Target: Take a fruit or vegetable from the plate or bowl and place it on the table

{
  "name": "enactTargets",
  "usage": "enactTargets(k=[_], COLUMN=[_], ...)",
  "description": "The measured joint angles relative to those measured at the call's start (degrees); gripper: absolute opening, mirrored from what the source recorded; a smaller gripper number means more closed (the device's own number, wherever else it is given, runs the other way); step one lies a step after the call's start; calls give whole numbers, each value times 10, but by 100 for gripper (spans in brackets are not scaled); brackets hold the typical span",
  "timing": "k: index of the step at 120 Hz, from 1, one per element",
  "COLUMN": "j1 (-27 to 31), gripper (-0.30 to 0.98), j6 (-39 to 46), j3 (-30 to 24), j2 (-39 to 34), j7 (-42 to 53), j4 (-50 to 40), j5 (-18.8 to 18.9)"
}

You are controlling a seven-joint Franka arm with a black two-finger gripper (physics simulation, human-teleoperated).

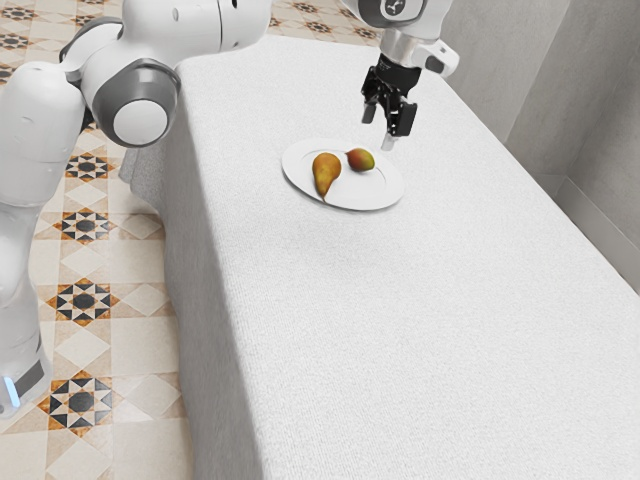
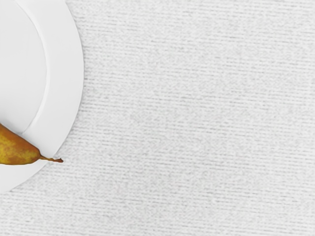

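Two fruits lay on the white plate (image 1: 365, 197), below my gripper's fingers and toward the exterior view's left. Closer to the fingers was a reddish-green fruit (image 1: 362, 160); farther from them was a yellow-brown pear (image 1: 326, 168), its narrow end turned away from the fruit beside it. From my camera on the hand I saw a pear's tapered end on the plate, its thin stem (image 2: 51, 159) reaching out across the rim.

I had the gripper (image 1: 379, 132) hanging in the air above the table, its fingers parted with a clear gap and holding nothing, tips pointing down and apart from both fruits. Beneath them the pale, ribbed tablecloth (image 1: 420, 300) ran out around the plate. My arm (image 1: 185, 28) came in from the exterior view's left. Lower than the fingers on that same side, I could see the patterned tile floor (image 1: 85, 300), while a grey wall (image 1: 510, 70) stood to the exterior view's right of them.
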Motion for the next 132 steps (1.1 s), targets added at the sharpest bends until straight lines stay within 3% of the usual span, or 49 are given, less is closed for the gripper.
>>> enactTargets(k=[52,78,93,114,132], j1=[5,70,101,152,162], gripper=[68,69,69,69,69], j6=[12,44,106,230,328], j3=[4,24,25,23,20], j2=[1,22,63,137,184], j7=[4,13,22,33,40], j4=[5,2,2,4,6], j5=[-8,-9,-18,-62,-95])
